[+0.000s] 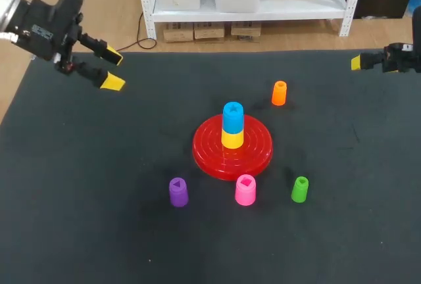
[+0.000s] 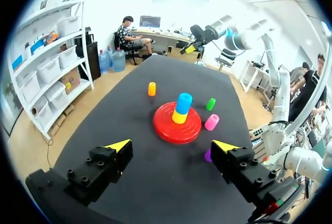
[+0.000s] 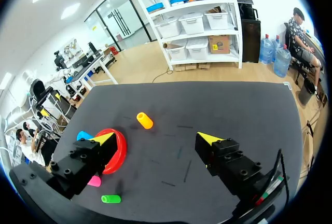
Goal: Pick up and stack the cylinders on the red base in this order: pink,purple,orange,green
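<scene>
Black counter (image 1: 79, 218), stacking seemingly not begun: pink cylinder (image 1: 245, 190) stands just before the red base (image 1: 210, 156), which carries yellow cylinder (image 1: 232, 139) and blue cylinder (image 1: 233, 117). Both left gripper (image 1: 113, 68) and right gripper (image 3: 156, 139) hang open, empty, well apart from it; next, one must descend over pink.

Left arm (image 1: 8, 4) comes in at the far-left corner, left gripper (image 1: 113, 69) wide open, fingers pointing inward. Right gripper (image 1: 356, 62) sits at the far-right edge, fingers also spread wide.
</scene>
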`<state>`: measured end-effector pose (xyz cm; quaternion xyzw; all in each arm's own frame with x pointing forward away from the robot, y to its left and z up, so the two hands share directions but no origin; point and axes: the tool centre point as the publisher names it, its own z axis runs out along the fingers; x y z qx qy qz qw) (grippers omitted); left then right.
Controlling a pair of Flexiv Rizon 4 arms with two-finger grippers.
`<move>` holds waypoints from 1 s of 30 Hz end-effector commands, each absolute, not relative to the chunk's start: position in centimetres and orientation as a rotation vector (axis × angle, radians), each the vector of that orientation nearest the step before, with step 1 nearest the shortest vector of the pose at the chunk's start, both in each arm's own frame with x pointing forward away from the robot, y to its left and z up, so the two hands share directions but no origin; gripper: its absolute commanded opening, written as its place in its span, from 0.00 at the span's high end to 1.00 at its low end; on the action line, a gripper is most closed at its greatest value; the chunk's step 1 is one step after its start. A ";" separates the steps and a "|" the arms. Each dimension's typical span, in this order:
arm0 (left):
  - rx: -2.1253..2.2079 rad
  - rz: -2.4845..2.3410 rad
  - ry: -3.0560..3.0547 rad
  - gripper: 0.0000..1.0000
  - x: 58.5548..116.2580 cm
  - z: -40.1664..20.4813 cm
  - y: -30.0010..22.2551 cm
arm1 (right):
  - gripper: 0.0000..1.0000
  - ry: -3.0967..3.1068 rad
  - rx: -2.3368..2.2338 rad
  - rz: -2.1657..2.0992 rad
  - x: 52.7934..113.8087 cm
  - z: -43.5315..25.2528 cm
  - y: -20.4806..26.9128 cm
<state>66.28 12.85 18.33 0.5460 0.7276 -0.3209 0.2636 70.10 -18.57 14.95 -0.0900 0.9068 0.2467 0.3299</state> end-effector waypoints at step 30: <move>1.447 -0.993 1.843 0.00 66.3 19.1 13.4 | 0.00 2.372 -0.234 0.642 70.0 15.0 -18.6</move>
